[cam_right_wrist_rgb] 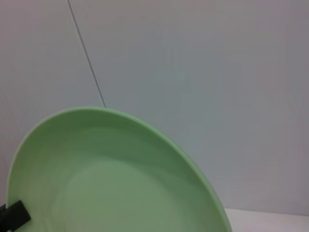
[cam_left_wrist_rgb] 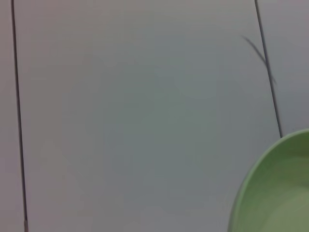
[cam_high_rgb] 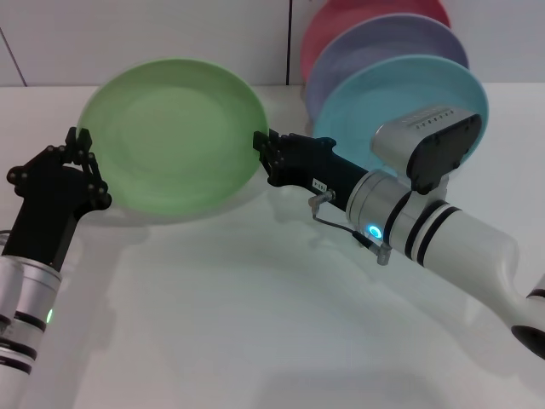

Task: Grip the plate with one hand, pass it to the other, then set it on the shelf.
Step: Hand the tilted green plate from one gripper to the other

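Green plate (cam_high_rgb: 174, 132) is off the white bench (cam_high_rgb: 221, 324), tilted up with its face toward the head camera, held between both arms.

Left claw (cam_high_rgb: 83, 158) (slim arm, green light) sits at the plate's left rim, black fingers (cam_high_rgb: 78, 145) against the edge. It looks clenched on the rim, plate edge between the fingers.

Right claw (cam_high_rgb: 264, 153) (thick white arm with black bands, blue light) is at the plate's right rim, fingers touching the edge. Whether it is actually clamped or just in contact, cannot tell from the head view. Right wrist view shows the plate's inner face filling the lower part, with one black finger tip (cam_right_wrist_rgb: 14, 216) on it near the frame edge.

Left wrist view: only a slice of the plate rim in the corner, wall behind.

Behind the right arm, three plates stand upright, overlapping: turquoise plate (cam_high_rgb: 383, 98) in front, lavender plate (cam_high_rgb: 375, 47) behind it, pink plate (cam_high_rgb: 341, 17) at the back. The shelf holding them is hidden.
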Robot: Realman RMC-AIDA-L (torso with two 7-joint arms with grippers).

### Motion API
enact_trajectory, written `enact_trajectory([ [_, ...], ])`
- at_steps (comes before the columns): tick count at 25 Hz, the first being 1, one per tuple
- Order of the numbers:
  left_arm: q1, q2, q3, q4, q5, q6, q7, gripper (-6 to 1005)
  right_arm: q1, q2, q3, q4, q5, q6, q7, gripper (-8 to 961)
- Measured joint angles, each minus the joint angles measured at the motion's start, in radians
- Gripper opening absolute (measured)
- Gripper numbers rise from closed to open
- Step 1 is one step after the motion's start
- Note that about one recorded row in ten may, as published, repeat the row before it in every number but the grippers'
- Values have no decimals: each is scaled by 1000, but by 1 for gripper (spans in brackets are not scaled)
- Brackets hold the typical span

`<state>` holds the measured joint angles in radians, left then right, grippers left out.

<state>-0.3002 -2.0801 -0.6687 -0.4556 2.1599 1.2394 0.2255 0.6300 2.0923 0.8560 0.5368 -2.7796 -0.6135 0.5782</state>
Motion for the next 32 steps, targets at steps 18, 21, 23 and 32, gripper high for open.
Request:
enact_trajectory([
  [18, -4, 0, 0, 1, 0, 0, 0, 125, 8, 0, 0, 0, 0, 12, 0, 59],
  [21, -4, 0, -1, 1, 0, 0, 0, 125, 8, 0, 0, 0, 0, 12, 0, 55],
  [23, -4, 0, -2, 1, 0, 0, 0, 126, 8, 0, 0, -1, 0, 12, 0, 55],
  [32, -4, 0, -4, 2, 0, -2, 0, 128, 8, 0, 1, -4, 0, 12, 0, 51],
])
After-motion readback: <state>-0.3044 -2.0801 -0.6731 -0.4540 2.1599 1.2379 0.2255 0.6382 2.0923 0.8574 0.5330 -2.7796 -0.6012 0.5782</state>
